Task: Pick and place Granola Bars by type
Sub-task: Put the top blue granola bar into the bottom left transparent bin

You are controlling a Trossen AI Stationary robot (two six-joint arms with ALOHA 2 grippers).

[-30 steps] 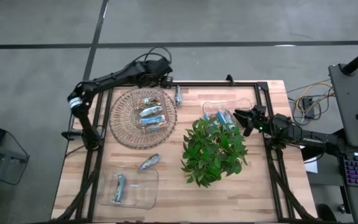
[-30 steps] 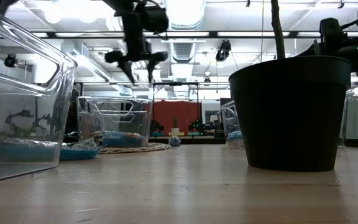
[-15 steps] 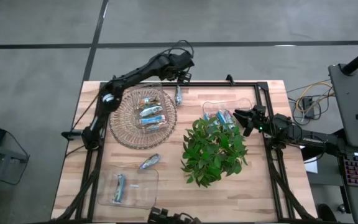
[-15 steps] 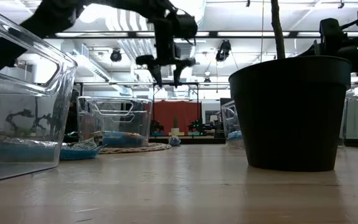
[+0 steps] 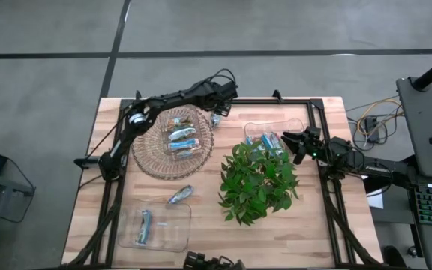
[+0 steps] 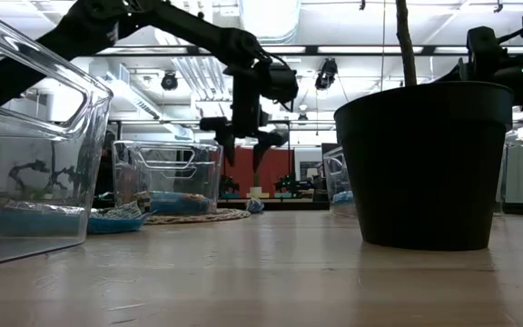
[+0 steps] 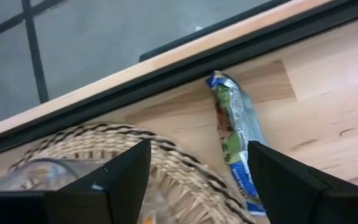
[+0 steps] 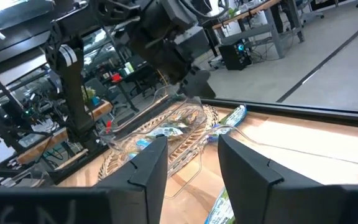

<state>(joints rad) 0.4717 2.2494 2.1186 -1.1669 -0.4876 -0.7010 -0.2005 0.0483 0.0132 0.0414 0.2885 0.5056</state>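
The desk (image 5: 328,225) is pale, matt wood planks with visible grain, edged by a black metal frame (image 5: 261,101). The round basket (image 5: 150,154) looks woven of coarse straw-like fibre, rough and ribbed. The granola bars (image 7: 235,134) wear glossy, crinkled foil wrappers. The bins (image 5: 177,232) are clear, smooth, shiny plastic. The plant pot (image 6: 425,163) is matt black, and the floor (image 5: 51,45) is dull grey.
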